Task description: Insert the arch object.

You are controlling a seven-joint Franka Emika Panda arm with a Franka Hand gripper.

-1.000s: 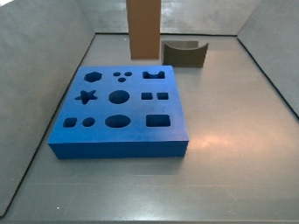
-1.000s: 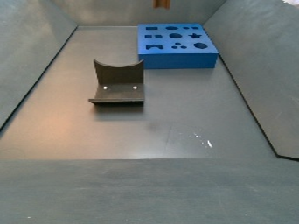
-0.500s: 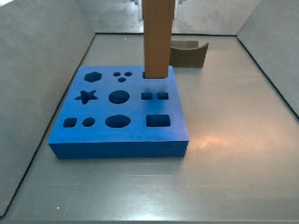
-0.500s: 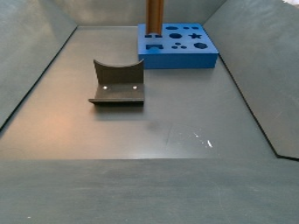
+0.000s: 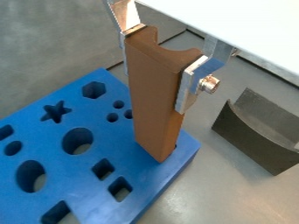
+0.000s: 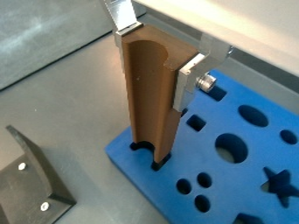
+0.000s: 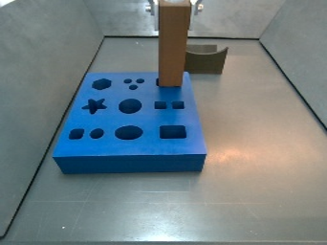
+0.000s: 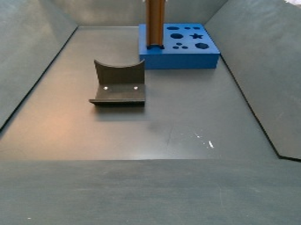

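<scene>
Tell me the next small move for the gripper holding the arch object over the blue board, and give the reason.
Probably a short straight push down. The gripper is shut on the arch object, which stands upright with its lower end at the cut-out near the edge of the blue board. In a wrist view its feet seem just entering the board, so it looks aligned but not fully seated.

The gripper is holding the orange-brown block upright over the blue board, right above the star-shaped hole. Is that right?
Not quite. The gripper does hold the orange-brown block upright over the blue board, but its lower end is at the arch-shaped hole by the board's edge. The star-shaped hole lies well away from it, as a wrist view shows.
</scene>
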